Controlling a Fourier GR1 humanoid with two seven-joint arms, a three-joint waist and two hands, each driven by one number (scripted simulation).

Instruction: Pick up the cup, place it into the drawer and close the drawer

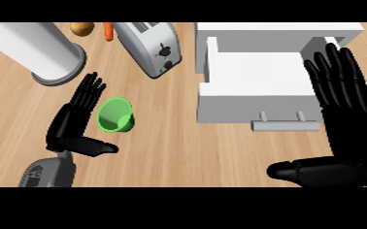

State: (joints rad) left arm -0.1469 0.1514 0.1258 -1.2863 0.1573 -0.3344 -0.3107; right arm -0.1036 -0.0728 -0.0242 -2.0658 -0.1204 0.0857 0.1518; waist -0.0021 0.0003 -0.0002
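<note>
R hand (335, 107) flat nr open drawer (251, 107)

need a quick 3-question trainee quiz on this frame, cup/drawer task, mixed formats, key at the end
1. True or false: the small green plastic cup already sits inside the white box-shaped drawer.
2. The black left hand beside the cup is: A open; B shut on the cup; C shut, holding nothing.
3. Fill in: the drawer is ___ (open/shut).
Key: 1 false, the cup is on the wooden counter; 2 A; 3 open.
</note>
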